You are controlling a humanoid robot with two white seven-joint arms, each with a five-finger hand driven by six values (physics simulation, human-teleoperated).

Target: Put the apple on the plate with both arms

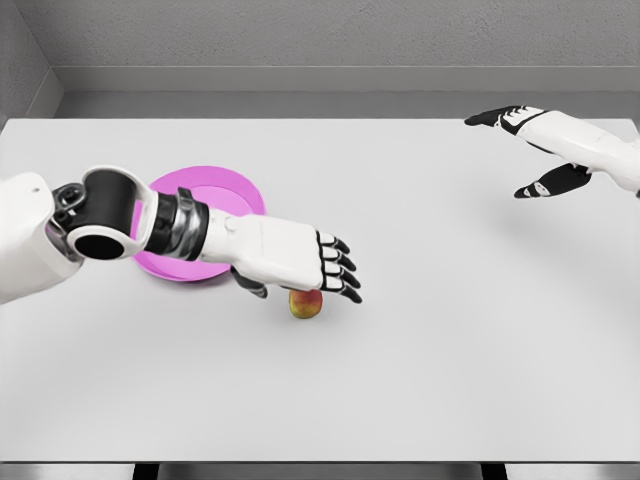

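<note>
Left hand (300, 262) fingers extended, apparently not gripping | apple (306, 304) directly beneath its fingers | plate (215, 195) behind forearm

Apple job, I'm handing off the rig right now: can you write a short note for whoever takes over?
Left hand: over the apple, fingers extended, not closed on it; contact cannot be judged from the head view.
Right hand: raised at the far right of the table, fingers spread, holding nothing.
Apple: on the table, just right of the pink plate, apart from it.
Plate: partly hidden by the left forearm.
Done: left hand has reached the apple.
Left: grasp the apple, move it onto the plate, release.
</note>
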